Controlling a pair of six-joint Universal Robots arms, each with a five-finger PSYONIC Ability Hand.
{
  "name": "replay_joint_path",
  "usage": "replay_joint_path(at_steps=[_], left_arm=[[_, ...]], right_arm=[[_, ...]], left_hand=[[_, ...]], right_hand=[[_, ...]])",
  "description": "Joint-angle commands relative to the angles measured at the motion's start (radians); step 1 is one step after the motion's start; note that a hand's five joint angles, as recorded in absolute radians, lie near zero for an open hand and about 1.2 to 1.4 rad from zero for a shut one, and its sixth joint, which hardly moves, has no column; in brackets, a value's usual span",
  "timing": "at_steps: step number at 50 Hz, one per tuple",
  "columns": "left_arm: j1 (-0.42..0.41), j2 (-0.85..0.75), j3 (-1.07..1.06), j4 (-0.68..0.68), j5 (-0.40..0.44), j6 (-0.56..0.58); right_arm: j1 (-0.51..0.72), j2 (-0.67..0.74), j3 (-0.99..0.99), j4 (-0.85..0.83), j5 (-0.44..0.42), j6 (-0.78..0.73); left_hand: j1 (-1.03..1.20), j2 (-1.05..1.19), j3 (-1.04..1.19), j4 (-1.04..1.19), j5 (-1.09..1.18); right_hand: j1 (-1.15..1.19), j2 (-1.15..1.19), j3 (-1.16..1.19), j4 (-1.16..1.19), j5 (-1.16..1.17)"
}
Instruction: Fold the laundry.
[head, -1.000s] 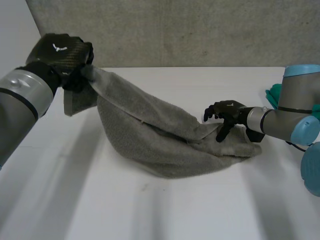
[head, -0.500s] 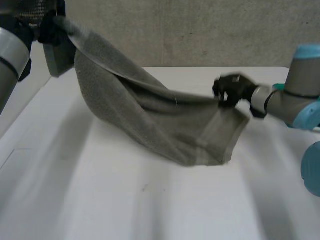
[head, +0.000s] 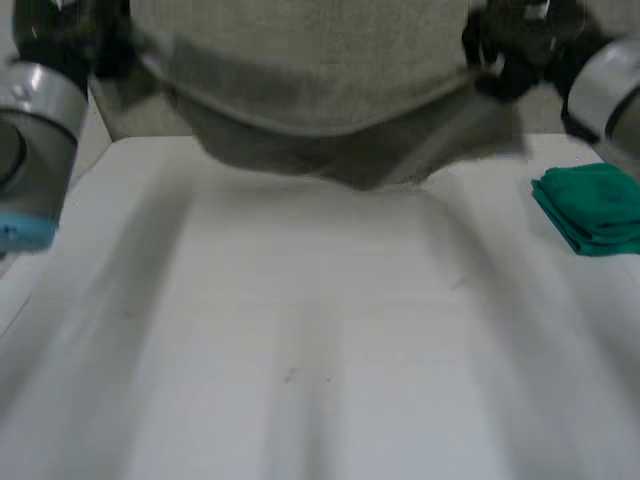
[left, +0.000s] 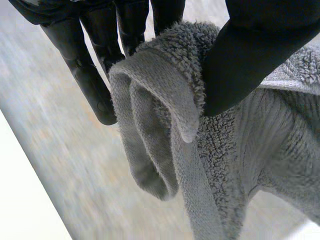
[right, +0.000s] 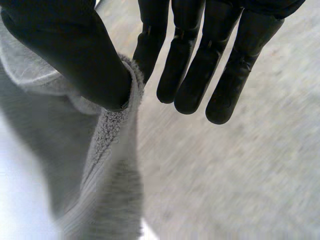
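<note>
Head view first: the grey towel (head: 320, 70) is hanging stretched between the two hands, up over the far side of the white table (head: 320, 330). The left hand (head: 75, 35) is gripping it at ten o'clock and the right hand (head: 510, 45) is gripping it at two o'clock. The towel's middle is sagging toward six o'clock. I can't call whether its lowest fold is touching the tabletop. A folded green cloth (head: 592, 208) is lying on the table at four o'clock from the towel, well apart from it.

Over to the left wrist view: the left hand (left: 260, 50) is pinching a corner of the towel (left: 165, 100), the thumb pressing the thick pile against the fingers (left: 95, 70). The corner is rolling over on itself just beyond the thumb tip, and the rest is trailing away beneath the palm.

Now the right wrist view: the right hand (right: 70, 50) is clamping the towel (right: 110, 165) by its edge, the thumb squeezing it against the nearest finger. The other fingers (right: 220, 70) are reaching out straight beside it, holding nothing. The cloth is dropping away below the thumb in a loose fold.
</note>
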Motion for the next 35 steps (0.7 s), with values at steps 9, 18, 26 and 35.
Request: replay_joint_path(at_steps=[9,18,26,35], left_arm=[[0.039,-0.04,-0.497,-0.016,0.016,0.116],[0.036,-0.034,-0.556,-0.069,0.016,0.259],[0.027,-0.024,-0.593,-0.069,0.016,0.261],[0.013,0.003,-0.616,-0.069,0.018,0.256]], right_arm=[[0.002,-0.027,0.718,0.006,0.011,-0.427],[-0.001,-0.03,0.781,-0.118,0.021,-0.318],[-0.008,-0.035,0.798,-0.159,0.018,-0.274],[-0.005,-0.035,0.816,-0.176,0.018,-0.275]], left_hand=[[0.021,0.014,0.011,0.015,-0.015],[-0.284,-0.291,-0.294,-0.29,-0.321],[-0.279,-0.286,-0.289,-0.285,-0.315],[-0.258,-0.265,-0.268,-0.264,-0.294]], right_hand=[[0.413,0.221,0.217,0.209,0.229],[0.413,0.221,0.217,0.209,0.229],[0.413,0.221,0.217,0.209,0.229],[0.413,0.221,0.217,0.209,0.229]])
